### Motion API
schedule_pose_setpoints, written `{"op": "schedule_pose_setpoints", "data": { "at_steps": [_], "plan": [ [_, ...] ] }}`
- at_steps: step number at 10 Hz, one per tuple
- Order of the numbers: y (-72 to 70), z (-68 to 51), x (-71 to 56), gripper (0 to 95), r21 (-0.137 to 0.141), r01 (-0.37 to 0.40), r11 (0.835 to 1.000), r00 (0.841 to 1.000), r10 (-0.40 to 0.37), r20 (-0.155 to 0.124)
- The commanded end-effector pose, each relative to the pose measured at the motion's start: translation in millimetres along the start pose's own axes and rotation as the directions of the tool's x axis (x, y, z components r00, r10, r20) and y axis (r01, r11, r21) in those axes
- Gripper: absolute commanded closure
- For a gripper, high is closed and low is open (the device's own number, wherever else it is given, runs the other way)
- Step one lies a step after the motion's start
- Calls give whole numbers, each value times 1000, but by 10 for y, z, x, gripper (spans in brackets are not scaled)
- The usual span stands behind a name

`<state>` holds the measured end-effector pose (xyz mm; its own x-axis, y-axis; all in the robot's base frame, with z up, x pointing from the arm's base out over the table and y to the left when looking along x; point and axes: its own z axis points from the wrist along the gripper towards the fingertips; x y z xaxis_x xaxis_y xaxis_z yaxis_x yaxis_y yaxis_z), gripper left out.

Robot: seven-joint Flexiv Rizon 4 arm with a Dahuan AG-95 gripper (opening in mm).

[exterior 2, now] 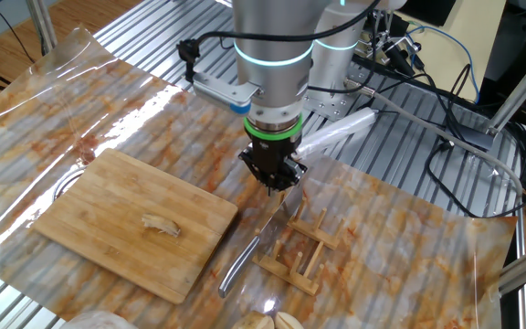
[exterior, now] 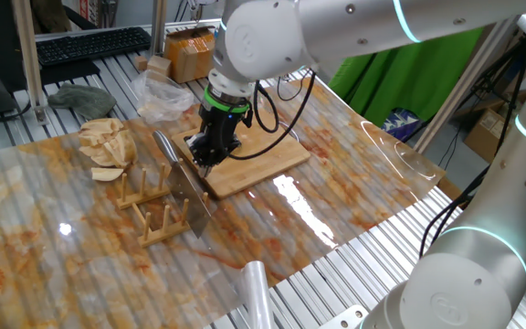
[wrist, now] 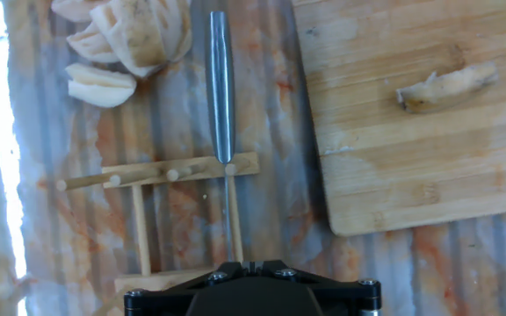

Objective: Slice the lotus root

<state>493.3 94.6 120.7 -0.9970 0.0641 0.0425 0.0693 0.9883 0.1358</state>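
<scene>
Saw the marbled surface (exterior 2: 409,228) first, then the bamboo cutting board (exterior 2: 108,215), the wooden rack (exterior 2: 298,251) bearing the cleaver (exterior: 183,178), the heap of pale wedges (exterior: 108,142). Found the hand (exterior 2: 277,183) fully closed above the cleaver, seemingly gripping nothing. Noticed the lotus root (exterior 2: 161,224) loose on the board; could probably roll under the blade, being so small.

My arm (exterior 2: 277,37): glossy silver-white rounded links, cyan light rings at joints. Green band above the black gripper (exterior 2: 276,175). Black cables loop off the wrist. White bracket on the side. Hand view: black housing, silver screw heads.
</scene>
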Motion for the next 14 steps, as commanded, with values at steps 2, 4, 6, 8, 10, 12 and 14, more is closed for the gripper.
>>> {"op": "schedule_pose_setpoints", "data": {
  "at_steps": [2,4,6,8,10,12,14],
  "plan": [
    [-3,3,-3,760,30,-50,998,999,50,9],
    [16,11,-5,570,29,-57,998,998,57,9],
    [78,82,-34,570,25,-50,998,999,50,13],
    [104,138,-57,570,14,-46,999,999,45,11],
    [131,222,-91,570,5,-46,999,999,46,11],
    [152,303,-109,570,-2,-45,999,999,45,13],
    [175,409,-142,570,-7,-48,999,999,48,21]
  ]
}}
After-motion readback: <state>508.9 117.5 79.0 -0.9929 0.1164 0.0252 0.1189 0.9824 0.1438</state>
